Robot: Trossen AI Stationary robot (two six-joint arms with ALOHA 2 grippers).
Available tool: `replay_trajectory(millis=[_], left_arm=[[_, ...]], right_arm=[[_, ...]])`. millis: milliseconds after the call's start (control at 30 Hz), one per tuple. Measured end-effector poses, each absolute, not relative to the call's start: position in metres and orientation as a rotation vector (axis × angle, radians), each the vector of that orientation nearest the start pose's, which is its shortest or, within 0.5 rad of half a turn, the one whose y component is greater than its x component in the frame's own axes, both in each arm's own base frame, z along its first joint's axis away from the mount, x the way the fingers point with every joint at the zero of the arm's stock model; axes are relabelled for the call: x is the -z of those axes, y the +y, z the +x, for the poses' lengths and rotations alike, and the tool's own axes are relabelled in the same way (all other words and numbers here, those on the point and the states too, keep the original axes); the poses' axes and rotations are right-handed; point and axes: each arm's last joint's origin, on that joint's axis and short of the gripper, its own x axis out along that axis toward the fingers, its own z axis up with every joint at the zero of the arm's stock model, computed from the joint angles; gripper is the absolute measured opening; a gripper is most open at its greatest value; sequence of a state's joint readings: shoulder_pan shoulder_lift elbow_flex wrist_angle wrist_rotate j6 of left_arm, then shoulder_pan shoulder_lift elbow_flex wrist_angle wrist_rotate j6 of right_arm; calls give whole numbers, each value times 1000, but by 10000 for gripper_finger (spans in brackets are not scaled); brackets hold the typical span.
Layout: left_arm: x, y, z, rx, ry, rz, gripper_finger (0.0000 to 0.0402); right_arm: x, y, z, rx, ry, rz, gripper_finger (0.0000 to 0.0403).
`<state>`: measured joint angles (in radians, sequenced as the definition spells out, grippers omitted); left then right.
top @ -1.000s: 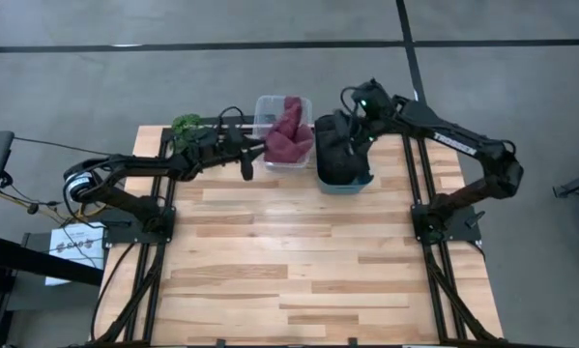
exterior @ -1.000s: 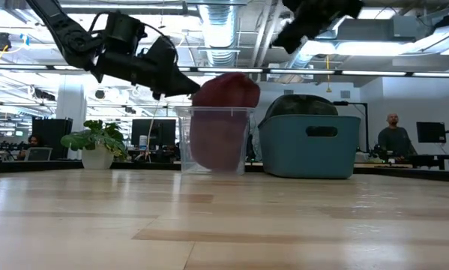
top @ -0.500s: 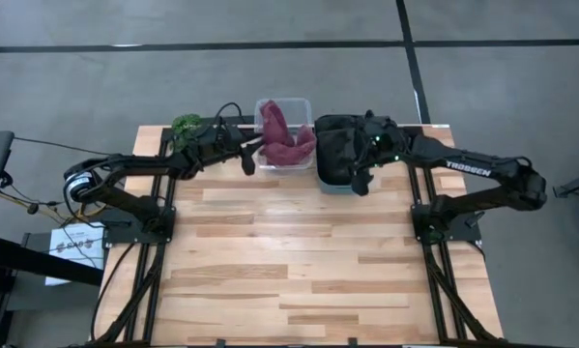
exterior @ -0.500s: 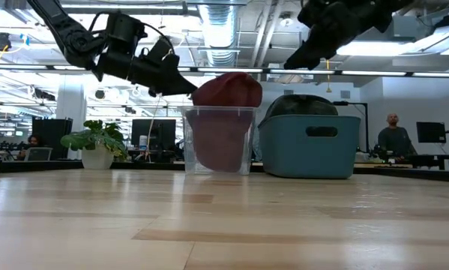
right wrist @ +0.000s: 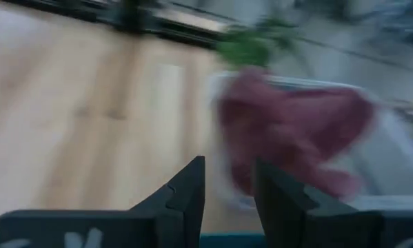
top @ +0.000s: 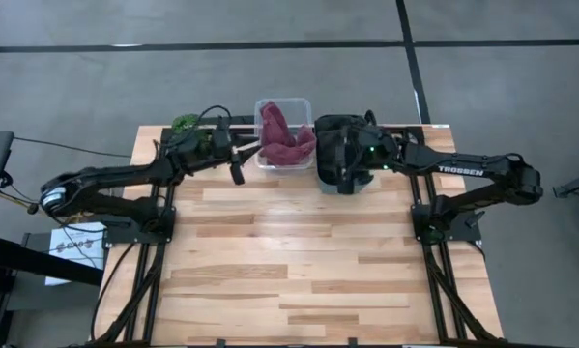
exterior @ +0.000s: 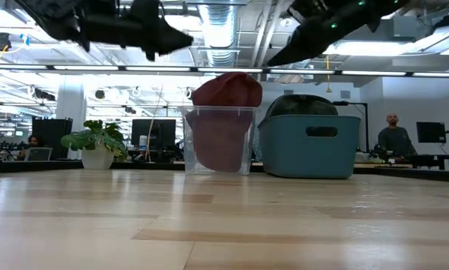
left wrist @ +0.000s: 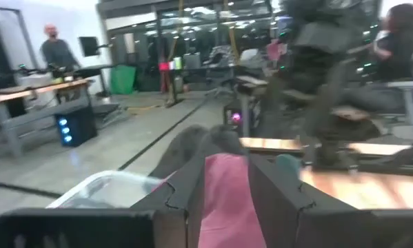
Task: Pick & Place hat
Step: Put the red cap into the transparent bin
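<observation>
A maroon hat lies heaped in a clear plastic bin at the table's far edge, and its crown rises above the rim. Beside it, a dark hat fills a teal bin. My left gripper hovers open just left of the clear bin and above its rim, as the low view shows. In the left wrist view it points at the maroon hat. My right gripper is open and floats over the teal bin, pointing left toward the maroon hat.
A small potted plant stands at the far left corner behind my left arm. The two bins sit side by side along the far edge. Bare wooden tabletop stretches from the bins to the near edge. A person stands in the room beyond.
My left gripper has drawn back from the maroon hat, moving up and toward the table's left. The hat still lies in the clear bin. My right gripper has stayed over the teal bin, come down, and turned to point left.
</observation>
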<state>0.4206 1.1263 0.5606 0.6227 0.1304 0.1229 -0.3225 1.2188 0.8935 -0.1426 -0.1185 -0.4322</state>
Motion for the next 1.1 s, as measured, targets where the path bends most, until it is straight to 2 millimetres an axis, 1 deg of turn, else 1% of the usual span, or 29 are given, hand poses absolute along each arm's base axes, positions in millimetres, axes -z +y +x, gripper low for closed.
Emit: replay_trajectory(millis=[33,100,200,300,367,433,567,667,733,800,967,1033,1100], left_arm=[[-270,89,221,-276,-42,138,110],[-275,78,218,-233,-46,137,110],[-278,61,217,-193,-41,117,110],[-275,49,219,-186,-3,102,110],[-271,42,221,-169,27,98,110],[-269,38,223,-158,47,97,110],[-262,34,225,-167,99,94,110],[-261,34,225,-172,119,93,110],[-260,34,225,-175,126,92,110],[-260,34,225,-176,125,92,110],[-260,34,225,-175,126,92,110],[-260,34,225,-175,125,92,110],[-260,34,225,-175,126,92,110]], right_arm=[[-286,-85,256,123,486,-345,105],[-286,-91,262,112,486,-383,98],[-280,-98,275,27,516,-375,85],[-269,-107,291,-31,573,-407,67],[-264,-117,303,-35,610,-428,54],[-264,-131,313,-23,626,-442,37],[-275,-158,331,13,627,-483,5],[-282,-180,344,48,612,-495,7],[-283,-197,352,68,613,-493,7],[-280,-215,359,95,621,-483,2],[-261,-257,375,153,656,-405,3],[-252,-269,380,175,663,-358,1],[-248,-275,383,191,663,-325,1]])
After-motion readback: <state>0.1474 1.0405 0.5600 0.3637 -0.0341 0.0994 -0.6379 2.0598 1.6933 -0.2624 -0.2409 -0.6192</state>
